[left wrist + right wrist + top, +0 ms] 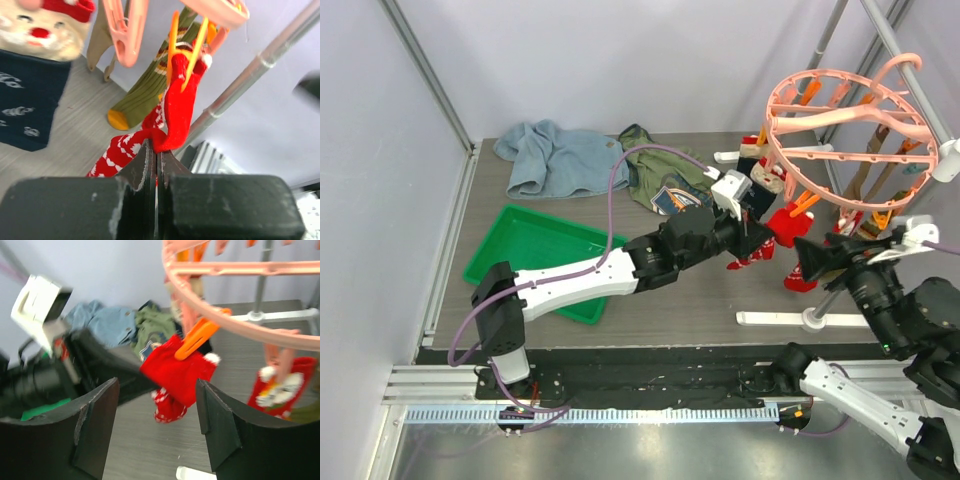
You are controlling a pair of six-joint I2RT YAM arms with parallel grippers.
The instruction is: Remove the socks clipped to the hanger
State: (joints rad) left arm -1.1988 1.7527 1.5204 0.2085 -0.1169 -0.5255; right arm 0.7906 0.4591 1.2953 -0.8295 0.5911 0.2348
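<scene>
The salmon-pink round hanger [840, 110] hangs at the right from the rack, with several socks clipped under it. My left gripper [760, 232] is shut on a red sock with white pattern [175, 110], which an orange clip [185, 55] still holds at its top. My left fingertips [142, 157] pinch the sock's middle fold. My right gripper [810, 262] is open and empty, just right of that same red sock [177, 367], under the hanger's ring [240, 320]. A navy sock [25, 100] and an olive-brown sock with an orange toe [145, 95] hang nearby.
A green tray [535, 255] lies at the left. A light-blue garment [555, 160] and an olive garment [655, 180] lie at the back. Grey rack poles [880, 40] rise at the right, with a white foot bar [790, 320] on the table. Another red sock [280, 390] hangs at the right.
</scene>
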